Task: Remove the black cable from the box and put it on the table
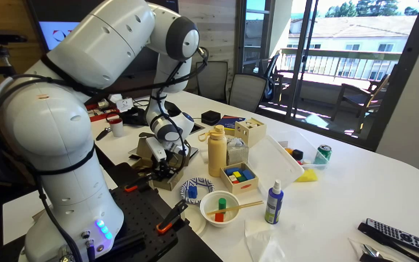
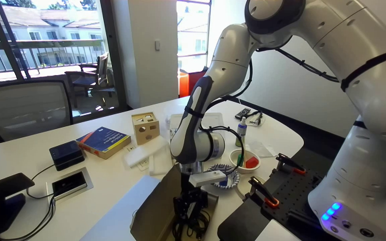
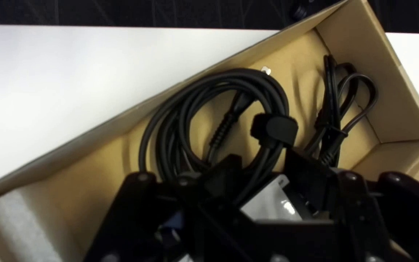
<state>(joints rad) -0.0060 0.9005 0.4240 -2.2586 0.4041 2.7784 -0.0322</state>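
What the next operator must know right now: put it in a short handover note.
Fingers: apart, inside the box, strands of the coiled black cable visible between them.
Things: the coiled black cable and a smaller black cord bundle both lie in the box, on the table.
Done: box open, fingers at the cable.
Left: close on the cable, probably the coiled one, lift it out, lay it on the table.

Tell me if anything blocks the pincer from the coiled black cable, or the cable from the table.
Nothing visible separates the pincer, jaws open, from the coiled black cable. Toward the table, the walls of the box and, on one side, a raised flap stand in the way, so the cable likely needs lifting over.
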